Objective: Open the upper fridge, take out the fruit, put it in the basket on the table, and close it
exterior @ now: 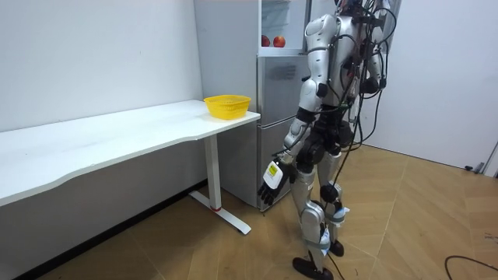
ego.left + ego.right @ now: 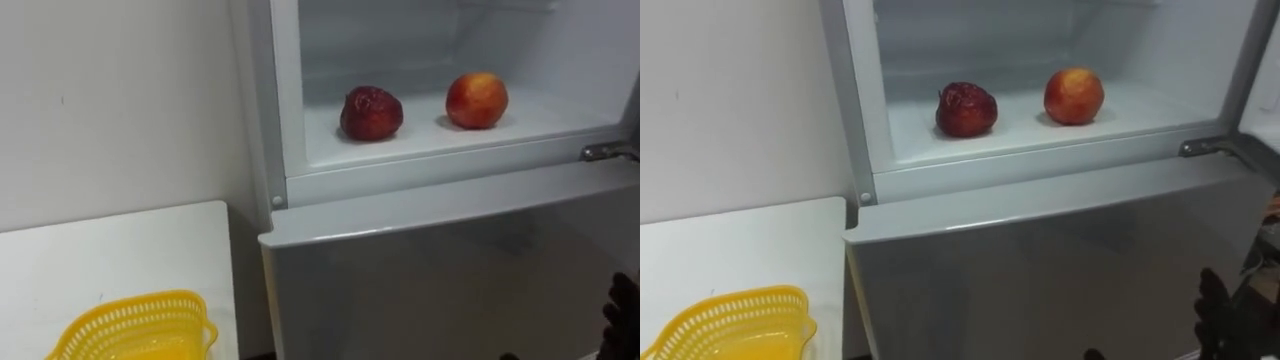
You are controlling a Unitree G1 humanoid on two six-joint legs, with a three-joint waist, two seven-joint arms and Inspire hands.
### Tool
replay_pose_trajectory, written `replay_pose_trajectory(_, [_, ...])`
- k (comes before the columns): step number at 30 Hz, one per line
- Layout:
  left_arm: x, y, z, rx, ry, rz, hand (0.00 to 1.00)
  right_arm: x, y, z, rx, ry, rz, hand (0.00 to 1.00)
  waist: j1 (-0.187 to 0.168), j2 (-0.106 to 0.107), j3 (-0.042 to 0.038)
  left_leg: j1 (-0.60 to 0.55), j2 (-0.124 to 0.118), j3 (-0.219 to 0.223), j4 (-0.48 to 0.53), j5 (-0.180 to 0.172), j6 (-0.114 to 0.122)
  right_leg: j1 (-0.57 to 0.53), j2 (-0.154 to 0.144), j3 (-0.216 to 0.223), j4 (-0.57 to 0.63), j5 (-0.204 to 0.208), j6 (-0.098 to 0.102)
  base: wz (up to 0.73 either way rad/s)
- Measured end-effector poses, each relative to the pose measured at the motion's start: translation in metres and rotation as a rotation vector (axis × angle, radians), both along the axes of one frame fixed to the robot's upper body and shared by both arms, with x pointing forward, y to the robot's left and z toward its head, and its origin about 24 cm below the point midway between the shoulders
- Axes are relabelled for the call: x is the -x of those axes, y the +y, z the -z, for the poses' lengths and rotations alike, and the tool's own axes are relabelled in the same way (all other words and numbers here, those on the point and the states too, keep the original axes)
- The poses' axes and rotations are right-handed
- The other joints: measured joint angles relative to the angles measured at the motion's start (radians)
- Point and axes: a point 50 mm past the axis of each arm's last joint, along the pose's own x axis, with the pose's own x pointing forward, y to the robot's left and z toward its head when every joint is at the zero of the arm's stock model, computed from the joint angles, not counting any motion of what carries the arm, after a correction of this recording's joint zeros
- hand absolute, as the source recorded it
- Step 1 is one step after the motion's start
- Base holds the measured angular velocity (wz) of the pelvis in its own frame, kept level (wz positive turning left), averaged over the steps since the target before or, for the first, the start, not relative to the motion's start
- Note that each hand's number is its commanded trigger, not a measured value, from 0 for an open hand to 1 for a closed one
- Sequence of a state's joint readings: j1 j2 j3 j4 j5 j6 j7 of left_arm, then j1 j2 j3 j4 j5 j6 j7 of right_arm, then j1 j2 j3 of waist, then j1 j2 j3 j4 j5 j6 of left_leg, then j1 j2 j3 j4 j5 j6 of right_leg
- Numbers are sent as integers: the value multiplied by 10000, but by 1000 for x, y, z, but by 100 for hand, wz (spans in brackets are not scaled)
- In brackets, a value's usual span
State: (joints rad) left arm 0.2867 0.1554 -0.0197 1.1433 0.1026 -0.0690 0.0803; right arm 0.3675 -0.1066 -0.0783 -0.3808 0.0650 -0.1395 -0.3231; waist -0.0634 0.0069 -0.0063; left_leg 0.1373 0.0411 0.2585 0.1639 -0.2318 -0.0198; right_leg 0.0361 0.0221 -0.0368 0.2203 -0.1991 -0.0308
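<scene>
Orange-red round fruit (image 2: 476, 100) and dark red wrinkled round fruit (image 2: 371, 113): set side by side but apart on the white shelf (image 2: 420, 140) of the open upper fridge compartment (image 2: 400, 40), the dark one to the left and slightly nearer the front edge. Neither held. Both round, so no long axis to line up with; a frontal approach over the shelf lip probably enough.

Right hand (image 2: 622, 315): low at the lower right corner of the eye views, in front of the closed grey lower fridge door (image 2: 430, 280), well below the shelf; fully open. Left hand (image 1: 270, 183): hanging by the thigh in the room view, relaxed and empty, also well below the shelf.

Deciding relation: up and to the left from the right hand, orange-red fruit first in line, dark red one beyond it. Right hand judged the nearer, being on that fruit's side. Likely needed: a lift, then a forward reach past the small metal hinge piece (image 2: 605, 152) at the shelf's right end. Worth watching: clipping that piece, or nudging a round fruit into a roll.

Yellow plastic mesh basket (image 2: 130, 310) on the white table (image 2: 110, 250) left of the fridge, well apart from both fruits.
</scene>
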Motion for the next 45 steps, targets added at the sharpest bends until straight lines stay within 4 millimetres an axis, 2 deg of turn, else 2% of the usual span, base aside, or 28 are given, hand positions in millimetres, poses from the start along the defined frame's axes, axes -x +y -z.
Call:
replay_pose_trajectory(6, [0, 1, 0, 67, 123, 516, 0, -13, 11, -26, 547, -1340, -552, 0, 157, -87, 67, 51, 0, -24, -2, 0, 0, 123, -15, -59, -47, 5, 2, 3])
replay_pose_trajectory(10, [-1, 2, 0, 168, 206, 734, 0, -12, 20, -42, 1000, -2109, -837, 0, 195, -41, 27, 72, -5, -142, -2, 0, 0, 147, -20, -168, -174, 17, 20, 9])
replay_pose_trajectory(16, [-3, 2, 0, 278, 339, 1099, 0, -20, 21, -58, 1602, -2925, -676, 0, 287, -59, 20, 51, 4, -193, -2, 0, 0, 161, -19, -256, -157, 30, 8, 1])
replay_pose_trajectory(20, [-3, 3, 0, 319, 372, 1113, 0, -22, 22, -61, 1942, -3128, -594, 0, 356, -108, 12, -23, 18, -289, -1, 0, 0, 165, -37, -439, -154, 43, -11, 7])
replay_pose_trajectory(22, [-5, 5, -1, 360, 425, 1170, 0, -23, 22, -65, 2000, -3300, -574, 0, 419, -173, 47, -60, 24, -432, -1, 0, 0, 176, -45, -589, -157, 45, -15, 18])
replay_pose_trajectory(26, [-6, 6, 0, 361, 686, 1367, 0, -29, 24, -74, 2070, -3783, -641, 0, 479, -265, 68, -59, 32, -577, 0, 0, 0, 257, -67, -811, -190, 47, -19, 17])
replay_pose_trajectory(30, [-5, 6, 1, 324, 961, 1829, 0, -34, 25, -83, 2025, -4283, -547, 0, 654, -384, 29, -53, 15, -708, 34, 2, 2, 370, -106, -1008, -349, 46, -21, 11])
replay_pose_trajectory(31, [-5, 5, 1, 311, 1010, 1844, 0, -36, 25, -84, 2022, -4310, -506, 0, 717, -428, 20, -32, 15, -724, 46, 2, 2, 388, -106, -1012, -350, 45, -21, 10])
replay_pose_trajectory(38, [3, 4, 1, 318, 1272, 1952, 0, -49, 27, -90, 2031, -4611, -544, 0, 745, -527, 88, 18, 2, -969, 61, 2, 2, 526, -96, -1075, -377, 46, -21, 6])
replay_pose_trajectory(42, [1, 5, 1, 270, 1310, 2146, 0, -59, 19, -93, 2717, -4560, -286, 0, 767, -588, 94, -28, -5, -1045, 60, 2, 2, 518, -101, -1158, -391, 46, -22, 4])
replay_pose_trajectory(45, [-1, 4, 1, 346, 1384, 2343, 0, -59, 15, -95, 2858, -4596, -83, 0, 936, -629, 88, -35, -3, -1048, 60, 2, 1, 515, -101, -1175, -398, 46, -22, 0])
